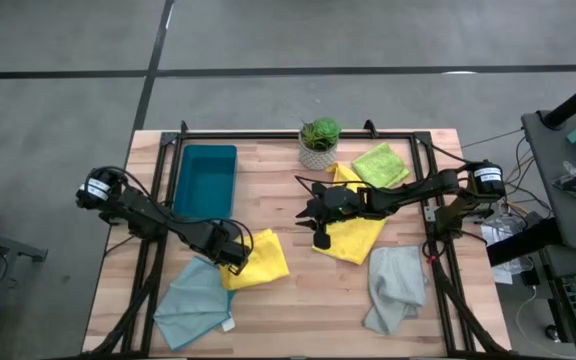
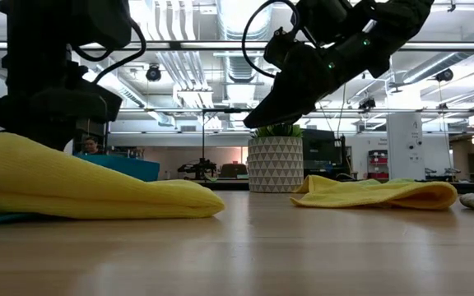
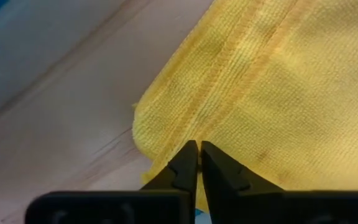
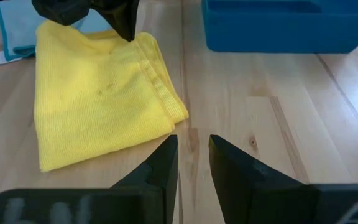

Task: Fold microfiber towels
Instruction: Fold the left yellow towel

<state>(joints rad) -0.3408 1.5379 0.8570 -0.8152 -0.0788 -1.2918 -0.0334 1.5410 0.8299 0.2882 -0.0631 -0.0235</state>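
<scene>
Left hand [image 3: 197, 163] pinched shut on yellow towel [image 3: 278, 93]; teal tray [image 1: 204, 180] nearby

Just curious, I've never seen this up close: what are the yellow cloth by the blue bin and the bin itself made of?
The yellow cloth looks like soft knitted microfiber: fine ribbed weave, stitched hem, matte surface that slumps into folds. The blue bin looks like rigid moulded plastic: smooth, even walls with a slight sheen and rounded edges, though that is judged by look alone.
</scene>
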